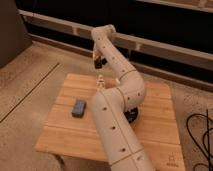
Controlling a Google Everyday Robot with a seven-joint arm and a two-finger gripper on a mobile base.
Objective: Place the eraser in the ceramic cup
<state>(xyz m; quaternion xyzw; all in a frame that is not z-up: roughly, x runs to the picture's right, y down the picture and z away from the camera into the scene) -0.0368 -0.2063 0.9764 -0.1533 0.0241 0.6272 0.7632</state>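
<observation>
Gripper [98, 63] hung off the arm's [116, 132] top bend, pointing down over the far edge of the table [60, 131]. It was well clear of the wood and just above the bottle [100, 82]. Jaws were closed all the way. Couldn't tell if anything was pinched in them: the tip read as one dark lump.

Eraser: couldn't pick it out, neither on the table nor at the tip. Cup: couldn't make it out either. The arm ran from bottom centre up across the middle of the table, bent at the elbow, then rose left to the wrist, and it hid a good part of the surface behind it.

What did show on the table:
- bottle, slim and white, upright near the far edge, directly under the gripper, not touching it
- block [79, 107], flat, blue-grey, lying on the left half, well apart from the bottle and just left of the arm
- bowl [132, 116], dark, only a sliver showing at the arm's right side

Cables [201, 135] lay on the floor to the right of the table.
</observation>
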